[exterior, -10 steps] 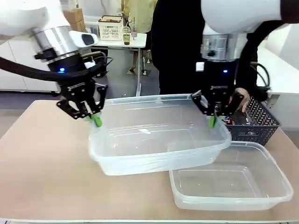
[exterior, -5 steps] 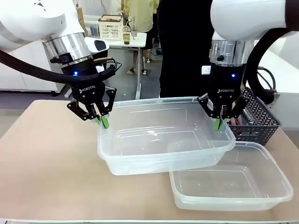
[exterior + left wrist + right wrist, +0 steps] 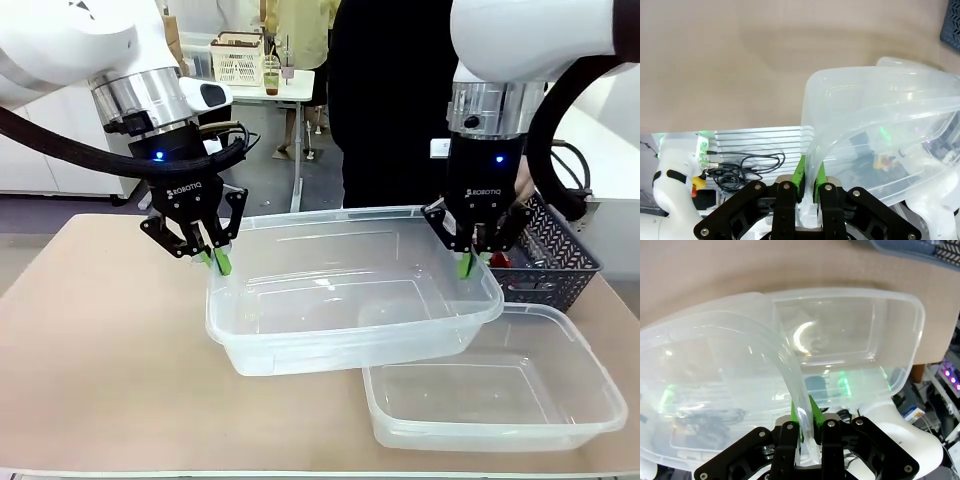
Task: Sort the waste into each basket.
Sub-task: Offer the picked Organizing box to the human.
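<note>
The room is bright, with light from above and soft, pale shadows on the table (image 3: pixel 100 350). White shiny spots glint on the clear tub (image 3: pixel 350 340). Both wrist pictures bend at their edges.

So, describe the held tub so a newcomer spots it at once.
Above the table, look left of the mesh basket. The farther tub is it; unlike the near tub, also clear, its end walls are pinched by the left gripper and right gripper.
</note>
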Tool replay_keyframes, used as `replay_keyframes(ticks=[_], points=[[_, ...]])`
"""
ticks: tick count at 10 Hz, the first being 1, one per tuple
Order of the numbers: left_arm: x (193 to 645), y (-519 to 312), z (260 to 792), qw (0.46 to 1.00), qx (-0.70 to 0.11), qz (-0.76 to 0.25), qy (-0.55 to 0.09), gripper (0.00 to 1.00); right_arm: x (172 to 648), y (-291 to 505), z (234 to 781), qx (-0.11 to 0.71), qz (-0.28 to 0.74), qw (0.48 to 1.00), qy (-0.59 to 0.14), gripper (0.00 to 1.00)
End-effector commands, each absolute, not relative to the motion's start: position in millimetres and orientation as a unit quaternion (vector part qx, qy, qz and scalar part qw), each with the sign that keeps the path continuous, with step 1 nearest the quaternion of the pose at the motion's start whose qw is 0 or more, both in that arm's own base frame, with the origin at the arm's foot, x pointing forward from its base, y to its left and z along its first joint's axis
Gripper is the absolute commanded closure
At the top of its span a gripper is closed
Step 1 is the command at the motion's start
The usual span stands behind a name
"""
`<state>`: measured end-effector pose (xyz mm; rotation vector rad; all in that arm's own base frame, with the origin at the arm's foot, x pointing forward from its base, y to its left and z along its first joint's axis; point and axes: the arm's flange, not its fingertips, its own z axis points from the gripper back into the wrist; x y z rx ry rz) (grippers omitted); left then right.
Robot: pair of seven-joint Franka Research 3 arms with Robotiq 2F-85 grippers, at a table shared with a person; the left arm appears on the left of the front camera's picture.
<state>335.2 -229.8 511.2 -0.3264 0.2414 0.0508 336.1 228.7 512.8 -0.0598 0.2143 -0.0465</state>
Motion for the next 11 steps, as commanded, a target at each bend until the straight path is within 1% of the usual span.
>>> replay_keyframes(ticks=[1, 11], points=[[331.0, -228.1, 518.4, 0.977, -0.176, 0.03, 0.121, 0.93, 335.7, 230.4, 513.7, -0.035, -0.029, 0.993, 0.109, 0.95], [331.0, -228.1, 518.4, 0.977, -0.176, 0.03, 0.121, 0.93, 335.7, 230.4, 513.7, -0.035, -0.029, 0.993, 0.109, 0.95]])
